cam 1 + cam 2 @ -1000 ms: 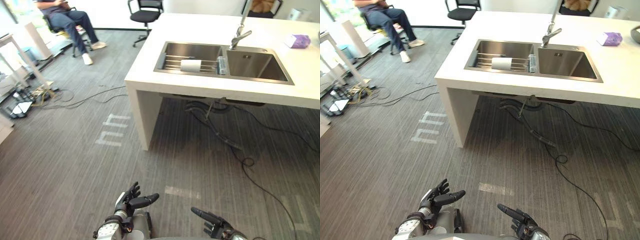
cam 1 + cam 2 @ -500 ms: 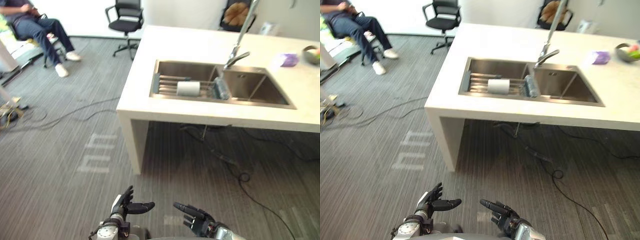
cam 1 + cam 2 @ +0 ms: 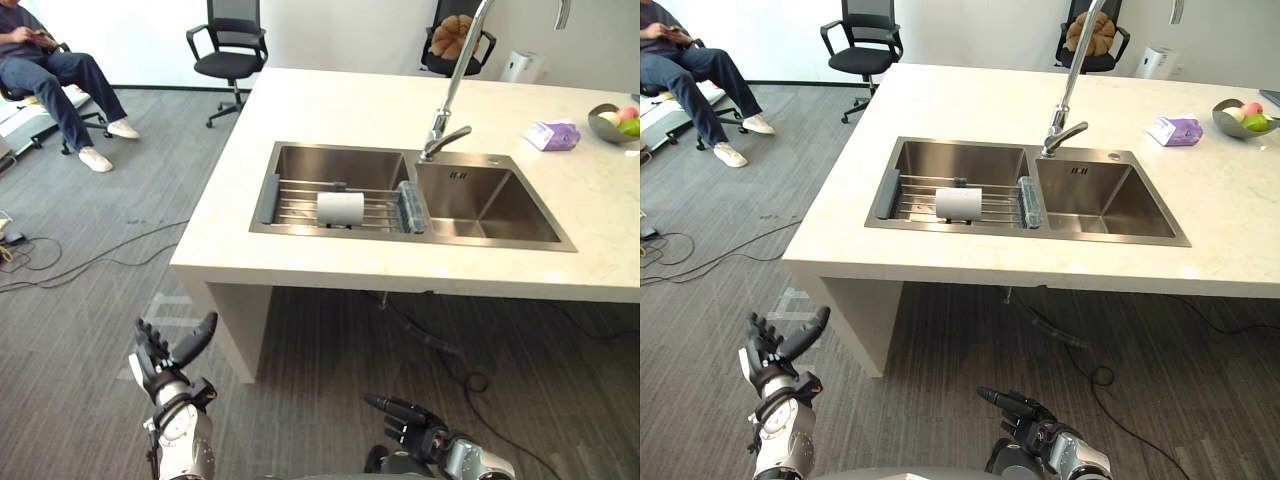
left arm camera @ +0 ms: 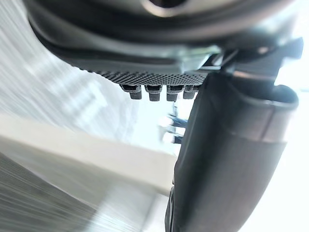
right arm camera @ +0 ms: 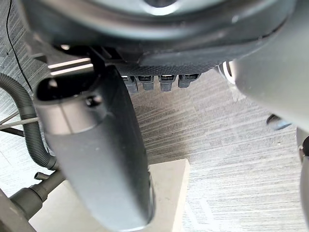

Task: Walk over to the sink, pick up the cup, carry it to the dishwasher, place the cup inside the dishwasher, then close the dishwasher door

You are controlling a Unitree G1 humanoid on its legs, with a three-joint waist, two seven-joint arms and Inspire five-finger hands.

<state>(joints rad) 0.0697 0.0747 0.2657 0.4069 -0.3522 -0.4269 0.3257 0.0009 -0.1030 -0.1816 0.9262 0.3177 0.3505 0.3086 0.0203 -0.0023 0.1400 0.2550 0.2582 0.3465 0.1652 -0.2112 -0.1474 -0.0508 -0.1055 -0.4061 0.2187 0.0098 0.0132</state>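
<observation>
Left hand (image 3: 165,355) sits at 7 o'clock in the head view, fingers straight and spread, holding nothing. Right hand (image 3: 410,425) is at 5 o'clock, fingers also extended, empty. Both are well apart from the work.

Cup (image 3: 340,208): white, lying on its side across the bars of the rack (image 3: 295,205), near the view's centre. I cannot tell whether it has a handle, or which end is the mouth.

Handling (judgement): rigid, smooth-walled, probably light. On its side over bars it may roll when nudged, and in a sink it may be wet and slippery. It could chip if dropped on steel. Best hold: come down from above and wrap the middle of the barrel, thumb on one flank and fingers on the other, across the roll axis.

Surroundings: the rack spans the left basin of the sink (image 3: 500,235). Faucet (image 3: 445,130) stands at 1 o'clock from the cup. The sink is set in a pale counter (image 3: 330,100). A purple tissue pack (image 3: 552,135) and a fruit bowl (image 3: 612,118) lie at 2 o'clock. An office chair (image 3: 228,45) is at 11 o'clock and a seated person (image 3: 50,75) at 10 o'clock.

Step (judgement): approach not finished.
</observation>
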